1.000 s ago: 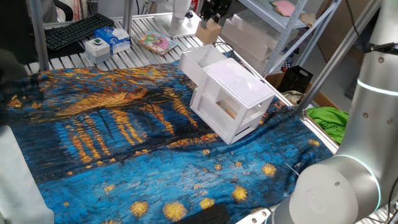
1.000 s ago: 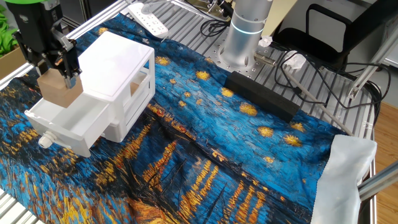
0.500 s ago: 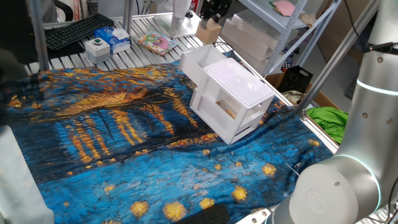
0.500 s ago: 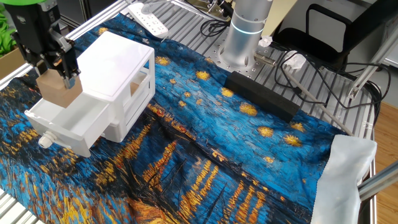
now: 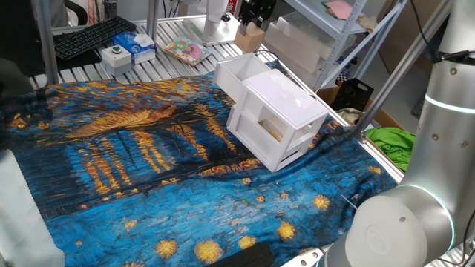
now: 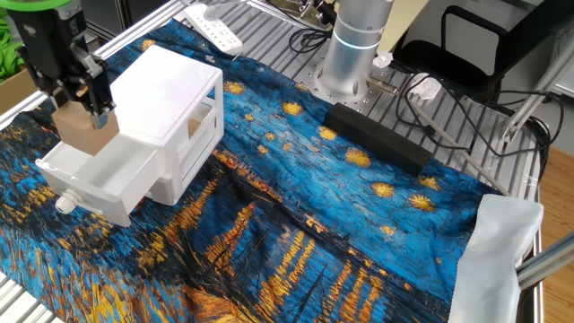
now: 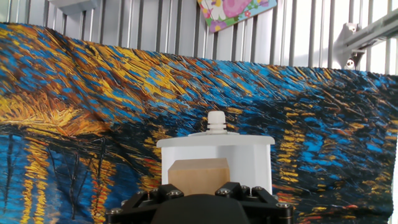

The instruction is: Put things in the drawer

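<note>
Near the far right edge of the counter point(image 5: 111, 215), in one fixed view: white cabinet point(image 5: 286, 122) sitting on the blue-and-gold patterned cloth point(image 5: 148, 170), upper drawer point(image 5: 239, 74) pulled out toward the counter's back edge. Tan block point(image 5: 250, 37) hanging above and beyond the open drawer, pinched under the dark claw point(image 5: 249, 24) at the top of the picture. Beyond the cloth, on the slatted back edge: black keyboard point(image 5: 89, 35), white button box point(image 5: 116, 56) with a green button, blue tissue pack point(image 5: 139, 44), colourful card point(image 5: 186, 51). Silver arm segments point(image 5: 415, 208) filling the near right corner.

From the other fixed view, at the counter's left edge: claw point(image 6: 79, 108) pointing down, its 2 fingers part-way apart and closed on opposite sides of the tan block point(image 6: 82, 130). Block held clear above the open drawer point(image 6: 99, 179), near the drawer's outer end, not resting on its floor. Round white knob point(image 6: 64, 205) on the drawer front. Arm base point(image 6: 354, 45) at the back edge, black bar point(image 6: 381, 135) beside it on the cloth, white cloth point(image 6: 502, 251) over the right corner.

Down the hand view: block point(image 7: 199, 175) at bottom centre just above the black claw housing point(image 7: 199, 202), white drawer point(image 7: 249, 155) below it, knob point(image 7: 216, 121) pointing up the picture.
</note>
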